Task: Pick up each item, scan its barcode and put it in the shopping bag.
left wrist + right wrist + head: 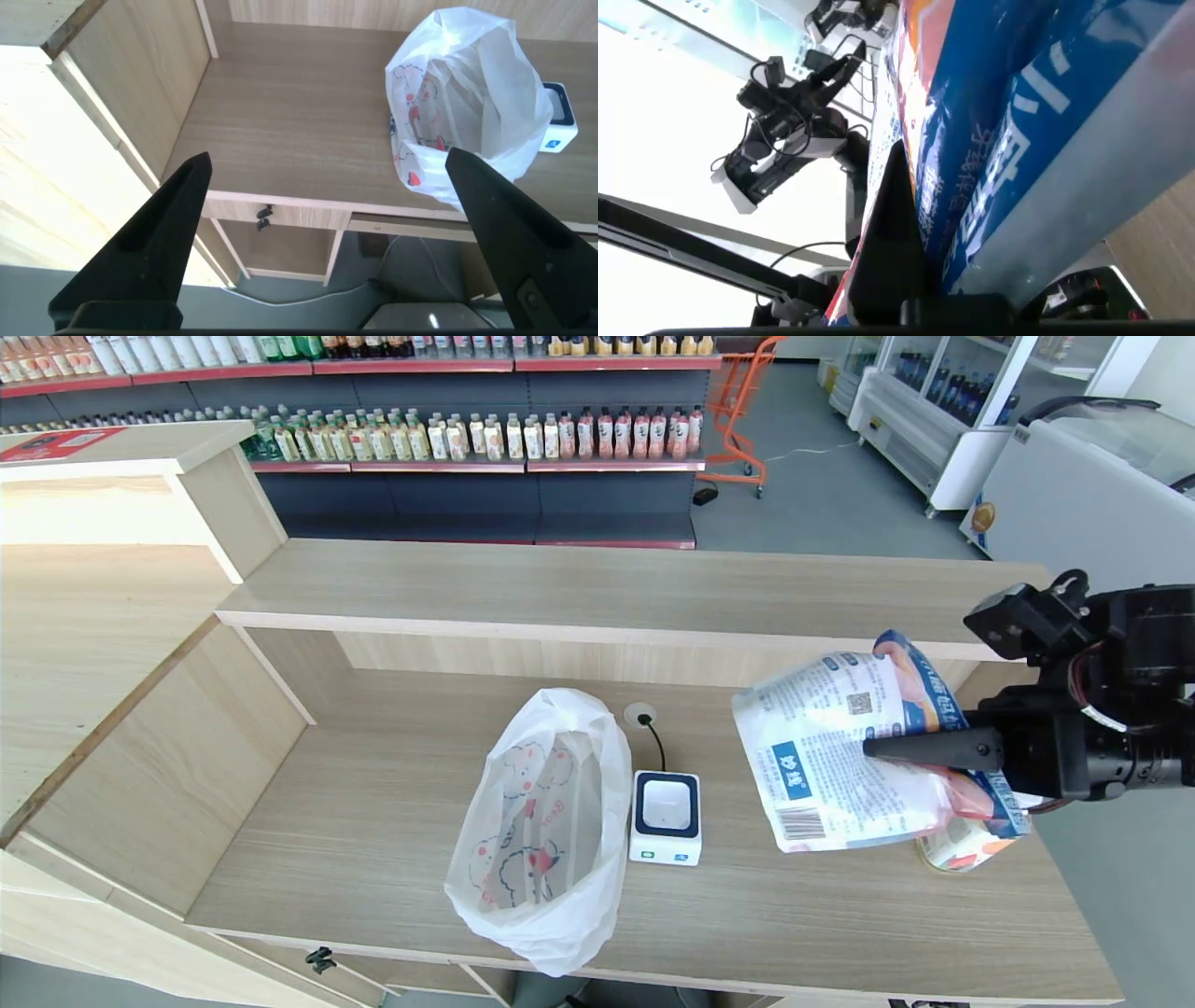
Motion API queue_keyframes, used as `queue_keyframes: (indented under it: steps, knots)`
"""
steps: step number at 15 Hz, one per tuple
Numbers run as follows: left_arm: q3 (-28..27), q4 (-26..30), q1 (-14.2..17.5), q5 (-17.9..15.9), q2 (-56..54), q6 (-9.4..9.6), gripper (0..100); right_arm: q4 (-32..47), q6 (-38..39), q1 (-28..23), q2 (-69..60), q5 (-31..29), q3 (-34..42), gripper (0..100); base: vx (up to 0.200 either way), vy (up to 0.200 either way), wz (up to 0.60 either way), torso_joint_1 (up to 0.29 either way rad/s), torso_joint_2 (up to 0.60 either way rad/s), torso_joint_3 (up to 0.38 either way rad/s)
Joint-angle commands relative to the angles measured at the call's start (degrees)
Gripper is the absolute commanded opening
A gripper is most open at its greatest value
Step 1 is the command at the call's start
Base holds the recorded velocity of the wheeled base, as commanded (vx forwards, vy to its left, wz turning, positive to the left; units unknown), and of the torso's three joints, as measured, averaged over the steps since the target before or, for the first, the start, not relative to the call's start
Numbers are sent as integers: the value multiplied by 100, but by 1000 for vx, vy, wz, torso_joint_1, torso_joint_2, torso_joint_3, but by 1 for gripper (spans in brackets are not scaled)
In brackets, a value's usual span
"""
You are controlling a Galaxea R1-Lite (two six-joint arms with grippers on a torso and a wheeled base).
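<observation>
Item: packet (831, 756), clamped in my right gripper (896, 751), held above counter (840, 915), barcode corner lowest. Scanner (666, 817) lies to its left, shopping bag (541, 831) beyond. My left gripper (329, 163): jaws apart, empty, past bag.

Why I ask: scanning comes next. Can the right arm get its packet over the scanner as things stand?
Probably yes. The right gripper holds the packet raised beside the scanner; only bare counter lies between them, and the shopping bag stands on the scanner's other side.
</observation>
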Motion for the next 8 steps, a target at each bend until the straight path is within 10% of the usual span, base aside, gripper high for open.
queue_keyframes:
  steps: [1, 8]
  knots:
    - [0, 0, 0, 0, 6, -1, 100, -10, -5, 212, -180, 13, 106, 0, 0, 0, 0, 0, 0, 0]
    - [0, 0, 0, 0, 6, -1, 100, 95, 21, 432, -373, 13, 387, 0, 0, 0, 0, 0, 0, 0]
